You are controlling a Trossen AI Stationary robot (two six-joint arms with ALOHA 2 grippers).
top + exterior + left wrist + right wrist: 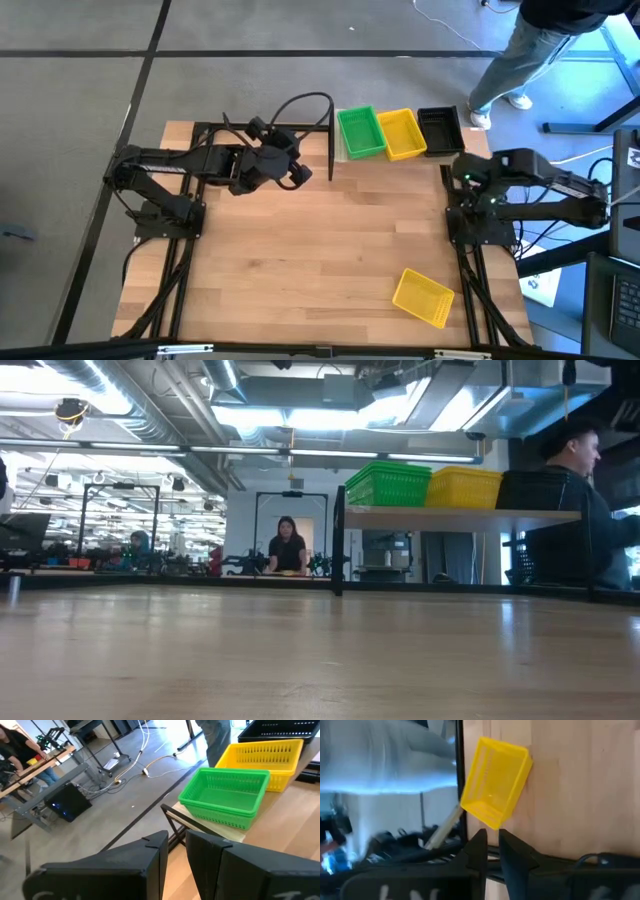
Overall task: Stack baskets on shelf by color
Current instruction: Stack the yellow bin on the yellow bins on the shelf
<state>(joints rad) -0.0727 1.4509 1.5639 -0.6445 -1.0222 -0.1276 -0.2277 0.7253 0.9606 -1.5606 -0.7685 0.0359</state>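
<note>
The left end effector hovers over the bench near its far edge, just beside the shelf; its fingers stand a narrow gap apart, grasping nothing. The right end effector sits at the bench's right edge, fingers nearly together and empty. On the shelf, side by side, stand the green baskets, the yellow baskets and the black baskets. A single yellow basket lies tilted near the bench's near right corner.
</note>
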